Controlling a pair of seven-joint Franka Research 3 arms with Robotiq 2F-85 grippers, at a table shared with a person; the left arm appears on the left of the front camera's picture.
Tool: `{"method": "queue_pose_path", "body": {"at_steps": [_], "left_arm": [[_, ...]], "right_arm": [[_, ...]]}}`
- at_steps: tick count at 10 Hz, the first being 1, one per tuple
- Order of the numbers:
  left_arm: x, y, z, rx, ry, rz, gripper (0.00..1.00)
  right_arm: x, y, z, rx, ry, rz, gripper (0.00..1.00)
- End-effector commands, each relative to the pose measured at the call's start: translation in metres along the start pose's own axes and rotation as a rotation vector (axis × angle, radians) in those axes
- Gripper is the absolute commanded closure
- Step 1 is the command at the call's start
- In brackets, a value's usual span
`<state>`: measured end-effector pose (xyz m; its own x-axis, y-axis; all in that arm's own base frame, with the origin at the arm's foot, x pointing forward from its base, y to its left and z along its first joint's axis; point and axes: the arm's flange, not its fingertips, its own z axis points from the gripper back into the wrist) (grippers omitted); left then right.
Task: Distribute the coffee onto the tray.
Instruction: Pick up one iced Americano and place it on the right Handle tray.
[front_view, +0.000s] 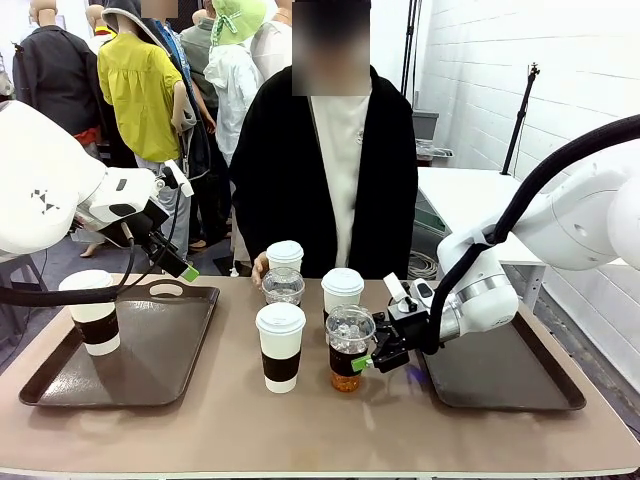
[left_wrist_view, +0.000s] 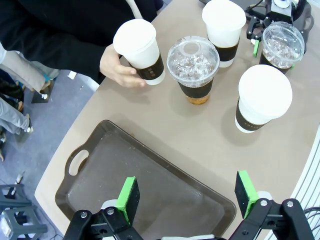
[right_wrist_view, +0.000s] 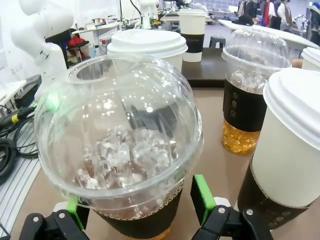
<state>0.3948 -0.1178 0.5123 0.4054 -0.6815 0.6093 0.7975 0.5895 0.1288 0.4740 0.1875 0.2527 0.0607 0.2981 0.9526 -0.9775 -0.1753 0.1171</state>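
Five coffee cups stand mid-table. My right gripper (front_view: 362, 354) is open, its green pads on either side of the front iced cup (front_view: 348, 347), which looms close in the right wrist view as the iced cup (right_wrist_view: 117, 145) between the right gripper (right_wrist_view: 137, 205) pads. Nearby stand a white cup (front_view: 280, 345), a second white cup (front_view: 342, 290) and another iced cup (front_view: 283, 285). A person's hand (left_wrist_view: 116, 67) holds the far white cup (left_wrist_view: 140, 42). My left gripper (left_wrist_view: 187, 195) hangs open above the left tray (front_view: 160, 350), which carries one white cup (front_view: 90, 312).
The right tray (front_view: 510, 375) lies bare behind my right arm. The person stands at the far edge of the table. The left tray's handle (left_wrist_view: 77, 162) points toward the person's side.
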Motion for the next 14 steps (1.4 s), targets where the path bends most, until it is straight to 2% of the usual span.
{"method": "queue_pose_path", "body": {"at_steps": [1, 2, 7, 9, 13, 14], "left_arm": [[-0.002, 0.001, -0.001, -0.012, -0.006, 0.007, 0.00], [-0.002, 0.001, -0.001, -0.012, -0.006, 0.007, 0.00], [-0.002, 0.001, -0.001, -0.012, -0.006, 0.007, 0.00], [-0.002, 0.001, -0.001, -0.012, -0.006, 0.007, 0.00], [-0.002, 0.001, -0.001, -0.012, -0.006, 0.007, 0.00], [-0.002, 0.001, -0.001, -0.012, -0.006, 0.007, 0.00]], "right_arm": [[0.003, -0.005, -0.005, 0.011, 0.031, -0.031, 0.11], [0.004, -0.005, -0.004, 0.005, 0.012, -0.015, 0.29], [0.004, -0.001, 0.000, 0.048, -0.018, -0.055, 0.29], [0.012, 0.012, 0.017, 0.046, -0.028, -0.055, 0.29], [0.036, 0.043, 0.094, -0.097, -0.036, -0.067, 0.29], [0.038, 0.046, 0.124, -0.139, -0.067, -0.072, 0.29]]}}
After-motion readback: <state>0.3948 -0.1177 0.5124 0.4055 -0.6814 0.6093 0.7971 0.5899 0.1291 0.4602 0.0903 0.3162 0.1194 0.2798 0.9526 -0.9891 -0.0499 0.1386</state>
